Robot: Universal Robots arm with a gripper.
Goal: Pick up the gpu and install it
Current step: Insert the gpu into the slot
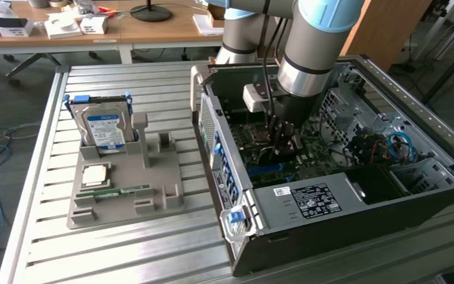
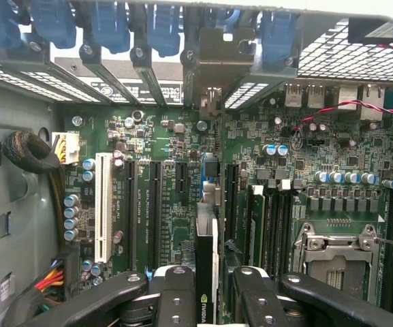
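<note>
The gpu (image 2: 206,252) is seen edge-on in the wrist view, a thin dark card with a small logo near the fingers. My gripper (image 2: 210,300) is shut on it, one black finger (image 2: 174,296) on each side. The card stands upright over the green motherboard (image 2: 169,143), in line with a long expansion slot, and its metal bracket (image 2: 210,61) sits against the case's rear slot openings. Whether its edge is fully down in the slot I cannot tell. In the exterior view the gripper (image 1: 281,141) reaches down inside the open computer case (image 1: 345,204).
A grey fixture tray (image 1: 160,195) lies at the exterior view's left of the case, holding a blue-labelled hard drive (image 1: 102,127), a CPU (image 1: 94,173) and a green RAM stick (image 1: 113,191). Inside the case are a white slot (image 2: 103,204), cable bundles (image 2: 33,153) and the CPU socket (image 2: 336,255).
</note>
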